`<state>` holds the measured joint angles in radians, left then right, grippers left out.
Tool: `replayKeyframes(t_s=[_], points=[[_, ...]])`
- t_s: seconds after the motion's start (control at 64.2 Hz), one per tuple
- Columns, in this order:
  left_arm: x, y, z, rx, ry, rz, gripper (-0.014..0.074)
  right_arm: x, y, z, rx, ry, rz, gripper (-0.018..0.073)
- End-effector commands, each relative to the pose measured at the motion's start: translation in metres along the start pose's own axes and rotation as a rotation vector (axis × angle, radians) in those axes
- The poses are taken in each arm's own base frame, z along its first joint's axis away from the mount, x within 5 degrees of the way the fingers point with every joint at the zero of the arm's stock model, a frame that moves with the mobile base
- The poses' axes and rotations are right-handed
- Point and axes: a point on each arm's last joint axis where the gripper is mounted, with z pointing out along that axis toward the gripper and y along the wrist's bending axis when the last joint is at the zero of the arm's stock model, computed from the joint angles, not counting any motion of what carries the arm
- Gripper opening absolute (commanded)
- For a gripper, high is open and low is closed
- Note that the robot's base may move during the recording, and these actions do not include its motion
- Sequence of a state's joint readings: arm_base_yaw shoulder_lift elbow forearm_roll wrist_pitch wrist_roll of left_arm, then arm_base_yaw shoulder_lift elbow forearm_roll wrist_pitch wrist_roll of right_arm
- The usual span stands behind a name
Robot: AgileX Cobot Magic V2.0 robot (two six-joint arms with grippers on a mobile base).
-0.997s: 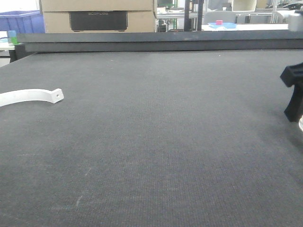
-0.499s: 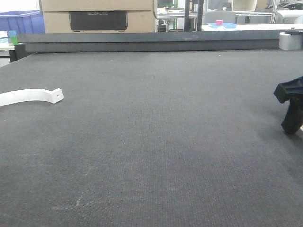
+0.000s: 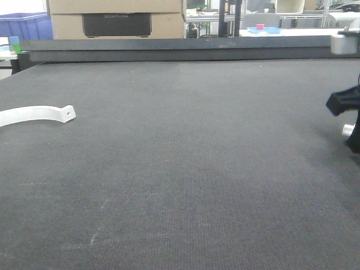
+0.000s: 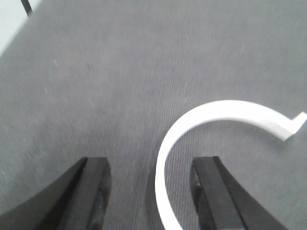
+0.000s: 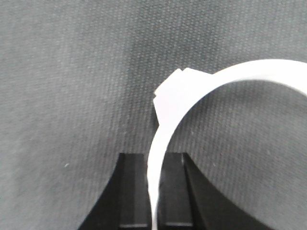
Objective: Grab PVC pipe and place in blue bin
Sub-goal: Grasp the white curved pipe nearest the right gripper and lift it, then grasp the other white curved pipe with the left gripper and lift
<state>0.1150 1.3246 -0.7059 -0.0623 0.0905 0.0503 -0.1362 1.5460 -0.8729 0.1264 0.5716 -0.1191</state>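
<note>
A white curved PVC pipe [image 5: 165, 124] is pinched edge-on between the fingers of the right claw [image 5: 154, 191], which are pressed together on it at the bottom centre of the right wrist view. From the pinch the strip runs up the frame, a squared-off step is seen at mid-frame, and the arc is carried over to the upper right.

A second PVC pipe [image 4: 230, 110] is laid flat on the grey bench [image 4: 96, 72]. The left claw [image 4: 151, 191] is spread wide, with one end of this arc between its fingers; the arc is bent up and to the right, its notched end pointing to the right edge. In the front view its long axis is laid left to right at the left edge. A blue bin [image 3: 25, 25] is seen at upper left, beyond the bench.
</note>
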Motion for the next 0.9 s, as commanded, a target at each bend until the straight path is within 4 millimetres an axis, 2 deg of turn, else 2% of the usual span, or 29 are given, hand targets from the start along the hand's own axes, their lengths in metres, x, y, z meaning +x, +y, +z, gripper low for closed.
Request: replayKeyframes(t_s=[0.0,0.234,0.468,0.67,0.888], points=[[0.002,-0.003,0.008,0.01,0.021,-0.005,0.0301,-0.005,0.001,-0.019,0.004,-0.06,-0.017,-0.0167],[0.002,-0.024,0.02,0.07,0.066,0.004,0.0304,-0.006,0.004,-0.058,0.007,-0.193,-0.026,-0.0167],[0.005,-0.026,0.039,0.07,0.139,0.006,0.036,-0.002,0.006,-0.084,0.007,-0.266,-0.032,-0.0167],[0.009,-0.024,0.048,0.063,0.143,0.01,0.0361,-0.001,0.006,-0.095,0.008,-0.3,-0.034,-0.0167],[0.011,-0.021,0.056,0.05,0.127,0.026,0.0361,0.0,0.007,-0.095,0.008,-0.3,-0.034,-0.0167]])
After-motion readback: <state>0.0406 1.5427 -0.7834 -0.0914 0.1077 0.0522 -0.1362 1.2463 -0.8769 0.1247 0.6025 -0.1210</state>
